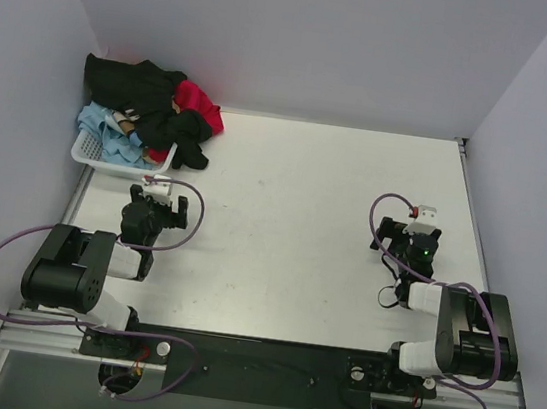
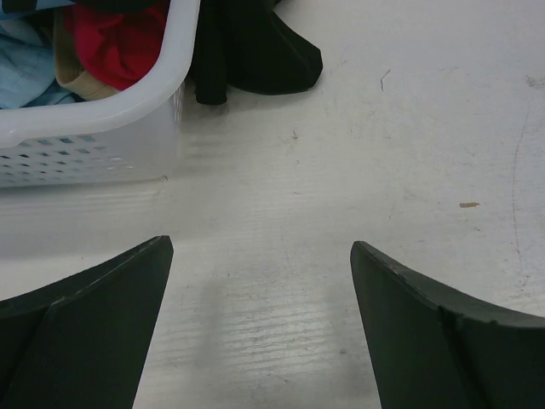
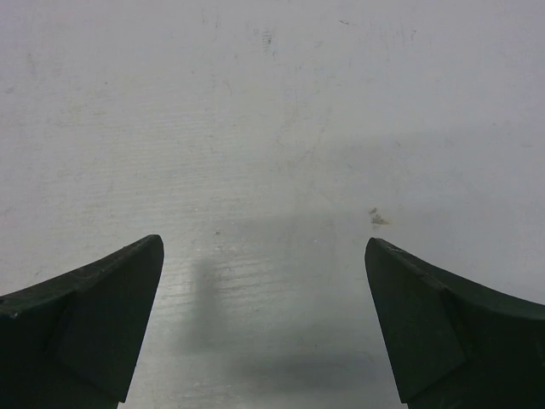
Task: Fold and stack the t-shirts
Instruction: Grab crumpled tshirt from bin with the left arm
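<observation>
At ten o'clock on the table [image 1: 297, 182], the basket [image 1: 89, 153] holds heaped t-shirts [image 1: 147, 92], some spilling over its right rim. My left pincer [image 1: 156, 207] hangs just before it at nine; my right pincer [image 1: 409, 232] at three, well apart.

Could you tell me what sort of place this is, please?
Probably a robotics lab test cell: a bare white table enclosed by panel walls, a left arm and right arm bolted at its near edge, and a white lattice basket of t-shirts.
</observation>
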You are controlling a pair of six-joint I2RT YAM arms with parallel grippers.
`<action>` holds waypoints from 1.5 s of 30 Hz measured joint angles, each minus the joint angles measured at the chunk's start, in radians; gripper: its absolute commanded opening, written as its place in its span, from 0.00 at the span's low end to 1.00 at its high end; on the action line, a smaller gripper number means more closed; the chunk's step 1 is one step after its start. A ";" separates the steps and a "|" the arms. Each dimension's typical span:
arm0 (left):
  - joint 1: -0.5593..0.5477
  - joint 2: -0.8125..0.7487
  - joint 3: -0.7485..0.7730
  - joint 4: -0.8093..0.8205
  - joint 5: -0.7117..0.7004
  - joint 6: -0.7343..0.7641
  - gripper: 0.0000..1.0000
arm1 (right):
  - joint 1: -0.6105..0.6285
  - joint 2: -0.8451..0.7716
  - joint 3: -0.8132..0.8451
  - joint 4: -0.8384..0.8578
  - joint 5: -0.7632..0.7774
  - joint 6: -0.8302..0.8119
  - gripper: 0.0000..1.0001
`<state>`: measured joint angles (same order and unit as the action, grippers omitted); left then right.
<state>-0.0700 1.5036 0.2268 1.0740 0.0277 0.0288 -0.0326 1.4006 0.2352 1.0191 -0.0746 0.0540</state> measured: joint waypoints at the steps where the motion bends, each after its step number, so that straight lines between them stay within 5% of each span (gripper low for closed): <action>1: 0.000 0.000 0.000 0.000 0.000 0.000 0.97 | 0.000 0.000 0.000 0.000 0.000 0.000 1.00; 11: 0.019 -0.021 0.003 -0.031 0.100 0.013 0.97 | 0.034 -0.282 0.188 -0.410 -0.098 0.058 1.00; 19: 0.043 -0.354 0.226 -0.538 0.432 0.130 0.93 | 0.263 -0.463 0.380 -0.725 -0.176 0.135 1.00; 22: 0.048 -0.356 0.529 -0.922 0.547 0.185 0.94 | 0.381 -0.475 0.471 -0.863 -0.137 0.135 1.00; 26: 0.068 -0.338 0.818 -1.188 0.546 0.166 0.95 | 0.491 -0.477 0.569 -0.994 -0.080 0.134 0.99; 30: 0.116 -0.214 1.022 -1.317 0.435 0.104 0.89 | 0.505 -0.470 0.611 -1.062 -0.036 0.141 0.99; 36: 0.167 0.203 1.383 -1.474 0.180 0.006 0.89 | 0.507 -0.405 0.624 -1.118 -0.013 0.129 0.98; 42: 0.197 0.441 1.485 -1.560 0.048 -0.072 0.86 | 0.518 -0.373 0.625 -1.153 -0.020 0.089 0.98; 45: 0.195 0.501 1.497 -1.574 0.044 -0.088 0.72 | 0.519 -0.377 0.621 -1.154 -0.010 0.061 0.99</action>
<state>0.1249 2.0048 1.7233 -0.4995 0.0719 -0.0593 0.4862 1.0237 0.8562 -0.1349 -0.0845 0.1146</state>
